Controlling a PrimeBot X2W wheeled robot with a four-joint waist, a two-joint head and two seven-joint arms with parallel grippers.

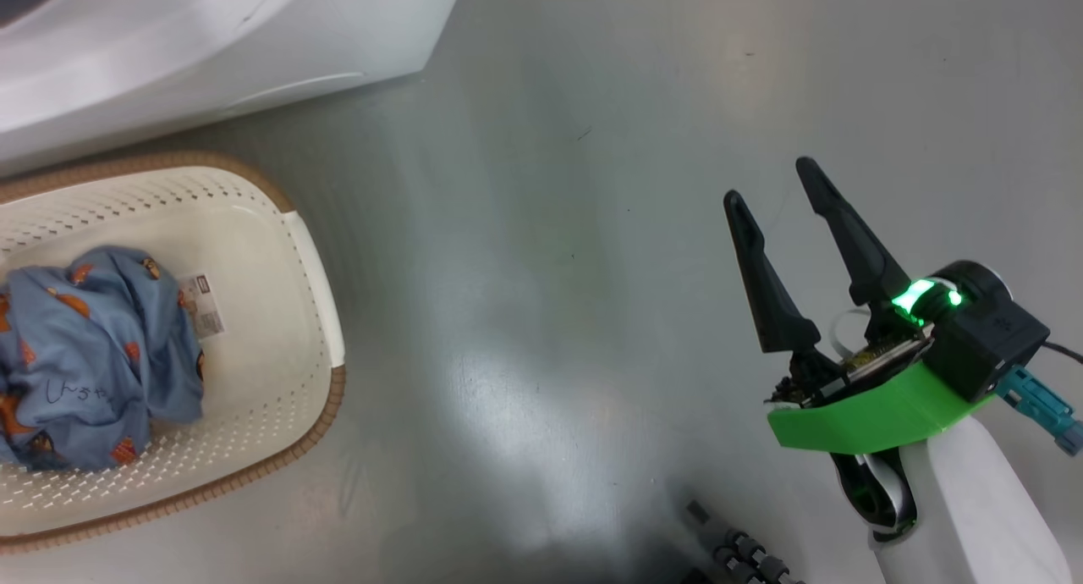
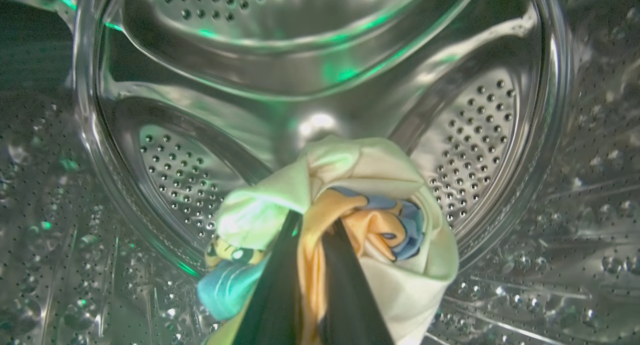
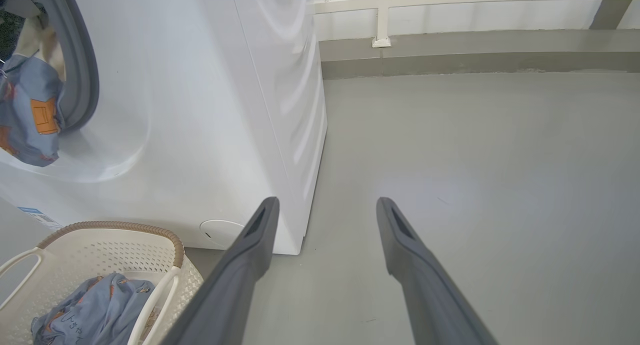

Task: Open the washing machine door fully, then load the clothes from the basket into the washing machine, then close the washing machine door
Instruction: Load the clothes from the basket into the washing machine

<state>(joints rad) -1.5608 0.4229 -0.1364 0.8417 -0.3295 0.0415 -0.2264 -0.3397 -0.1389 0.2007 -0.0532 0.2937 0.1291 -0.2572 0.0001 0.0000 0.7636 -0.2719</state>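
My left gripper [image 2: 315, 227] is inside the steel drum [image 2: 450, 135] of the washing machine [image 3: 200, 110], shut on a cream, orange and blue printed garment [image 2: 380, 175] bunched around its fingers. At the machine's mouth, a blue and cream piece of clothes [image 3: 30, 110] hangs over the grey gasket [image 3: 82, 75]. The basket [image 1: 313, 262] stands on the floor before the machine, with a light blue garment [image 1: 93, 355] with orange prints lying in it. My right gripper [image 1: 768, 182] hangs open and empty over the floor, to the right of the basket. The washing machine door is out of view.
The grey floor [image 1: 550, 228] stretches wide to the right of the machine and basket. A low white rail and wall base [image 3: 450, 15] run along the back. The round filter cover [image 3: 220, 230] sits low on the machine's front, just behind the basket [image 3: 100, 255].
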